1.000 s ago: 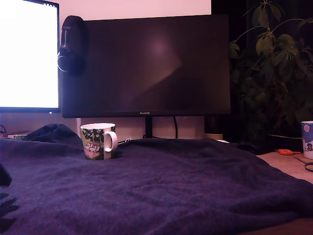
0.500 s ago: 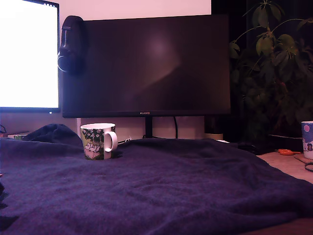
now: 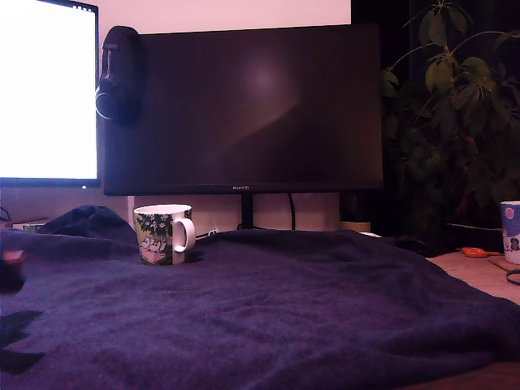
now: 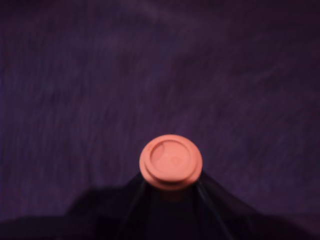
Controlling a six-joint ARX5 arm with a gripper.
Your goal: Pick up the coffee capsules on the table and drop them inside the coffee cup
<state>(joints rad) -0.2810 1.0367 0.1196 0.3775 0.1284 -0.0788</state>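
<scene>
the fingers [image 4: 171, 192] clamp a coffee capsule [image 4: 171, 161], flat face outward, above the blanketed table [image 3: 325, 325], ready for carrying right to the coffee cup [image 3: 162, 234].

Blanketed table [image 3: 325, 317] — mug [image 3: 163, 234] upright

One capsule [image 4: 171, 161] is seen, in both views. Two cups are counted in the exterior view: one white mug [image 3: 162, 233] with a leafy print, and one pale dotted cup [image 3: 510, 231] (cut off by the exterior view's right edge). Two monitors are counted, one lit [image 3: 47, 91] and one dark [image 3: 244, 110]. One plant [image 3: 451, 106] is seen.
</scene>
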